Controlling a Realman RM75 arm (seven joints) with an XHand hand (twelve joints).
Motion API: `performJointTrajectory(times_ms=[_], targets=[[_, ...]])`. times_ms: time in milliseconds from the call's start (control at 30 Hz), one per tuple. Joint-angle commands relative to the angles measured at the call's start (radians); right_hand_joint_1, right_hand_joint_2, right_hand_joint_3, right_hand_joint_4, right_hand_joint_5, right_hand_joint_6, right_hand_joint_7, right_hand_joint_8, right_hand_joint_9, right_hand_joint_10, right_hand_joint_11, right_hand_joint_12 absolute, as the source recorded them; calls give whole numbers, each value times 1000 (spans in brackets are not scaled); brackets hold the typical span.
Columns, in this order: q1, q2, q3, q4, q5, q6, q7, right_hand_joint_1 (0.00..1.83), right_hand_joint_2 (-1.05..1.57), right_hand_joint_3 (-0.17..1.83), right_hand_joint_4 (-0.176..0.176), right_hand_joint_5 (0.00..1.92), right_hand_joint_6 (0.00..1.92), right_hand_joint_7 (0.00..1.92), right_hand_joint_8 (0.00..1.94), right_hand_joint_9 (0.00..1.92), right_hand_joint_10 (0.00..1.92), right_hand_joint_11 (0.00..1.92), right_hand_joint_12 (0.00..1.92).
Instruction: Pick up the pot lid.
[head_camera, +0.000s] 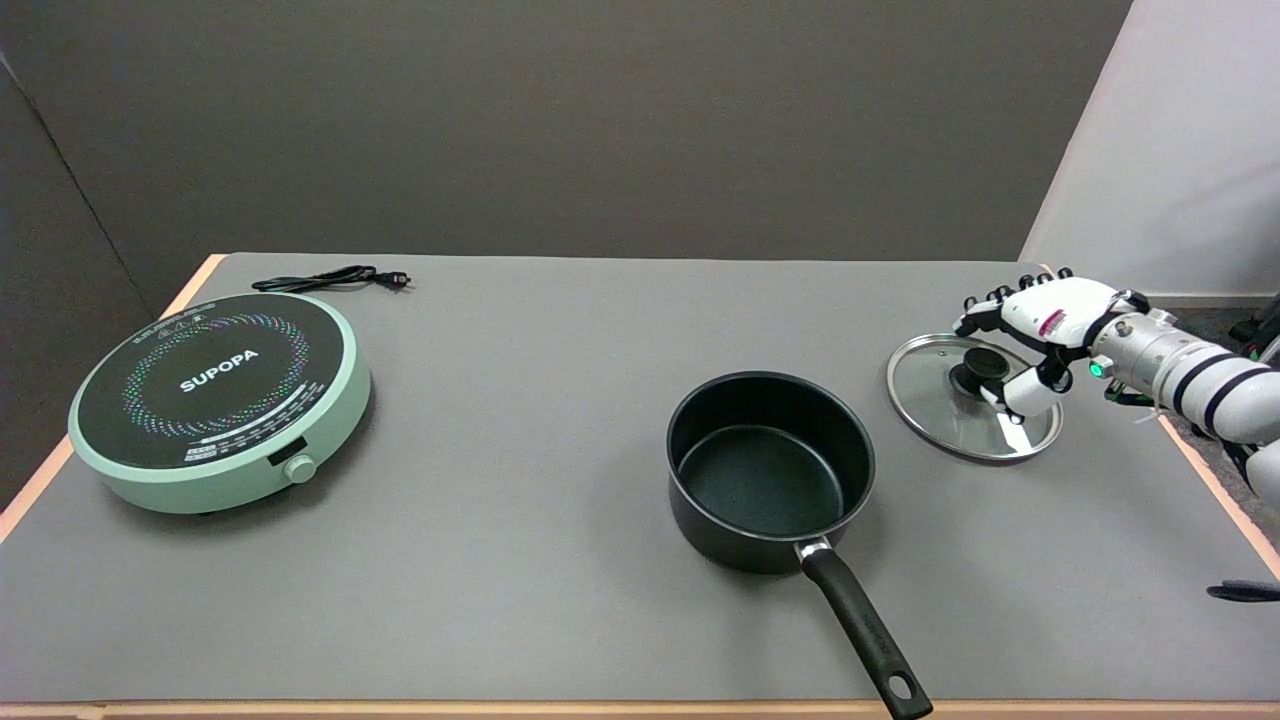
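While the big gray bench holds the green cooker far left and the black pot in the middle, the glass pot lid lies flat at the right. My right hand hangs spread wide over its black knob, holding nothing.

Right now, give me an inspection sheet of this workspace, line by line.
Surface: grey table, wood-coloured edges.
Job's things: glass pot lid lies flat at the right, black knob up.
Clutter: black saucepan, empty, handle toward the near edge; green induction cooker at the left.
Hands: right hand over the lid, fingers apart around the knob, no grip seen.
Cables: black power cord, loose behind the cooker.
Surroundings: dark wall behind, pale panel at right.
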Motion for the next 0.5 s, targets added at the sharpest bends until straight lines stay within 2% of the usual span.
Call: performJointTrajectory(times_ms=[33, 167, 500], targets=[[37, -2, -51, 41, 0, 6, -11, 890, 641, 912, 69, 485, 305, 565, 254, 574, 418, 361, 617], [37, -2, -54, 42, 0, 6, -3, 893, 642, 912, 72, 487, 305, 580, 256, 587, 427, 364, 624], [45, -2, -73, 56, 0, 9, -3, 870, 690, 838, 96, 541, 371, 609, 490, 632, 535, 397, 602]])
